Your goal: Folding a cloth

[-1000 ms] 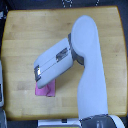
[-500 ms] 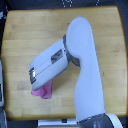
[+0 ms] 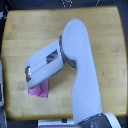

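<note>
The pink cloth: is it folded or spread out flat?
Cannot tell: the gripper covers part of the cloth; only a pink patch shows.

The thin pink-magenta fabric cloth (image 3: pixel 40 90) lies on the wooden tabletop (image 3: pixel 30 35), toward the exterior view's lower left. The white, bulky robot arm (image 3: pixel 80 65) reaches across from the lower right, its gripper end (image 3: pixel 31 74) over the cloth's upper part.

I see even, fairly bright lighting with no hard glare. The frame is low-resolution and soft throughout; edges blur. A faint shadow sits under the arm (image 3: pixel 80 75) on the table (image 3: pixel 30 30).
</note>
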### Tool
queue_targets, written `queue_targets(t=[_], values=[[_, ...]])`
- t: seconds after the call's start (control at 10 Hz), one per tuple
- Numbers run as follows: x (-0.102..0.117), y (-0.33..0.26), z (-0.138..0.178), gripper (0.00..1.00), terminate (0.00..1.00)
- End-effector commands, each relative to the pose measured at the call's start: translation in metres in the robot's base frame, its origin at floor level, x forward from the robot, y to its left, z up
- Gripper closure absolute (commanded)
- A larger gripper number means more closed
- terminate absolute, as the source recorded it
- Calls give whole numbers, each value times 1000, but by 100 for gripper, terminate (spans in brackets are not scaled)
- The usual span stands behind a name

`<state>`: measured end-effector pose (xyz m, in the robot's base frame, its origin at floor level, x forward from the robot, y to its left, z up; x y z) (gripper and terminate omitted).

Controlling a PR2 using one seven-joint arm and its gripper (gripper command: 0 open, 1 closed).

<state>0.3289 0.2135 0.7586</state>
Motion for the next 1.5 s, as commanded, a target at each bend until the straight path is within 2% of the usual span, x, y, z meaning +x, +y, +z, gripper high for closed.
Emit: queue_targets(t=[0.0,0.5,0.6,1.1,1.4], values=[[3,20,-32,100,0],[19,15,-27,100,0],[24,17,-27,0,0],[35,10,-23,0,0],[34,6,-6,0,0]])
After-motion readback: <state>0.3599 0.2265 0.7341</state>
